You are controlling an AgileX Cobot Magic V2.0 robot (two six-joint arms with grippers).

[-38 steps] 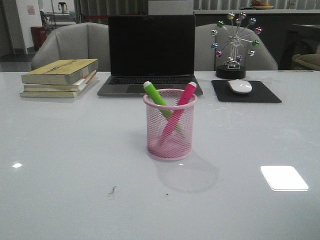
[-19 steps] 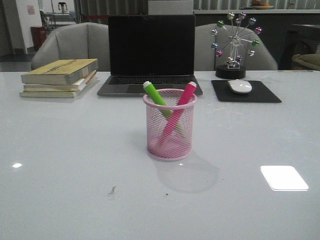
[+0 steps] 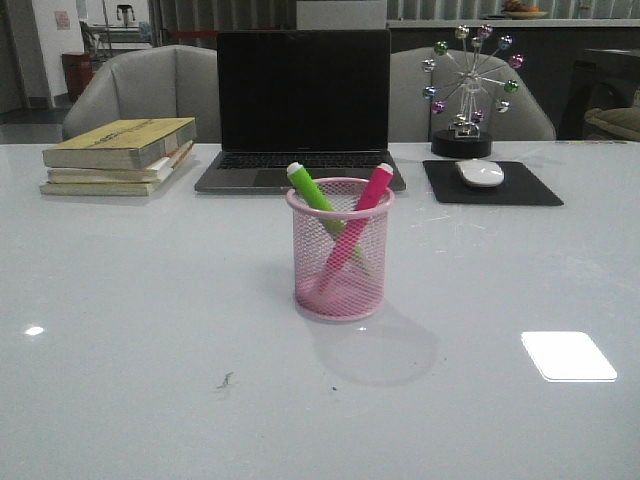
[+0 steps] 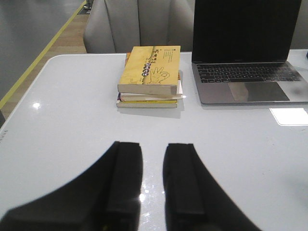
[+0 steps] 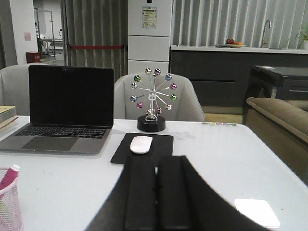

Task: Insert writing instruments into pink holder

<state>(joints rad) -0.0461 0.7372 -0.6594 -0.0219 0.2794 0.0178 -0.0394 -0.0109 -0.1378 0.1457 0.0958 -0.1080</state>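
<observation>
1. front: pink holder (image 3: 340,250) upright mid-table, before the laptop (image 3: 303,105); green marker (image 3: 312,190) and pink marker (image 3: 364,203) crossed inside, caps above the rim. no grippers seen.
2. left wrist: left gripper (image 4: 152,185) slightly parted, empty, facing books (image 4: 150,72).
3. right wrist: right gripper (image 5: 156,192) closed, empty; mouse (image 5: 141,144) beyond.

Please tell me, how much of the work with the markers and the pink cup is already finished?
It looks finished. The green marker and the pink marker both stand crossed inside the pink holder. The left gripper and right gripper hold nothing. No other marker shows on the table.
</observation>
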